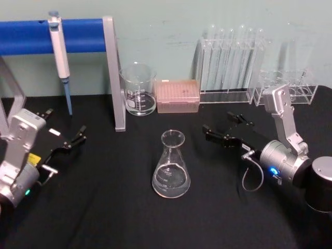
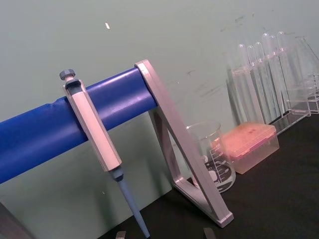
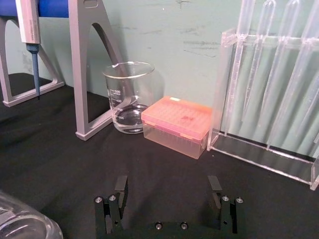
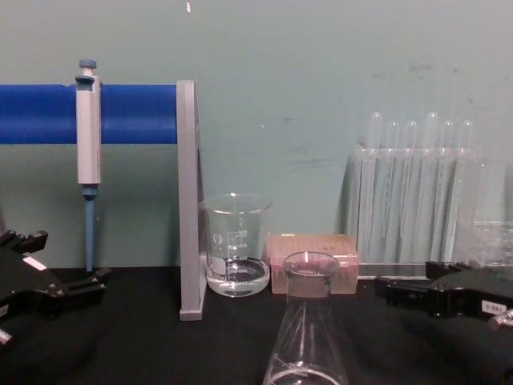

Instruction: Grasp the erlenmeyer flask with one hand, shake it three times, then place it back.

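The erlenmeyer flask stands upright on the black table, free of any grip, its wide base flat on the cloth and its flared rim open at the top. My right gripper lies to the right of the flask, a little farther back, level with the flask's neck and clearly apart from the glass. Its two fingers stand spread, with bare tabletop showing between them; they hold nothing. In the right wrist view a curved edge of the flask appears beside the gripper, outside the gap between the fingers.

Behind the flask, toward the green wall, a straight-walled beaker holds a little clear liquid, and a pink tip box sits just beside it. Behind and to the right of the flask, a clear rack of test tubes stands against the wall. Behind and to the left of the flask, a grey stand leg carries a blue bar, from which a pipette hangs tip down.

My left gripper is held above the table well to the left of the flask, fingers parted, holding nothing.
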`<action>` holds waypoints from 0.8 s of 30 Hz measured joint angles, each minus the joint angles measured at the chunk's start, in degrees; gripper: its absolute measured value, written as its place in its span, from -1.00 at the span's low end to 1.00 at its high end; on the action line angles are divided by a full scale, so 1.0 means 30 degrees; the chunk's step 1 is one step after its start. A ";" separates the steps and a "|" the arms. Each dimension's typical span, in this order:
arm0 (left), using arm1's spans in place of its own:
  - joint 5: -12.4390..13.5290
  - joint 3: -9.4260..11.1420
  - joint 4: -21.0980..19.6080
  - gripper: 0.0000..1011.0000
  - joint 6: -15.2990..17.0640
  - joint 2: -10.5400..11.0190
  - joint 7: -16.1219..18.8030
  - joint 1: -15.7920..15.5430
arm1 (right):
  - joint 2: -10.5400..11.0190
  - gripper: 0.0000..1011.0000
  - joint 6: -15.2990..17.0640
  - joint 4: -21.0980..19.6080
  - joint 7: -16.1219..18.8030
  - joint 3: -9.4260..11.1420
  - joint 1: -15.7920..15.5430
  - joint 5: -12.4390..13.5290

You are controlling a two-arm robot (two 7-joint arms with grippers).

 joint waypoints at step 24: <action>-0.0001 0.0001 0.0000 0.98 0.0000 0.0000 0.0000 0.0000 | -0.0032 0.98 -0.0045 -0.0033 0.0058 0.0167 -0.0045 -0.0081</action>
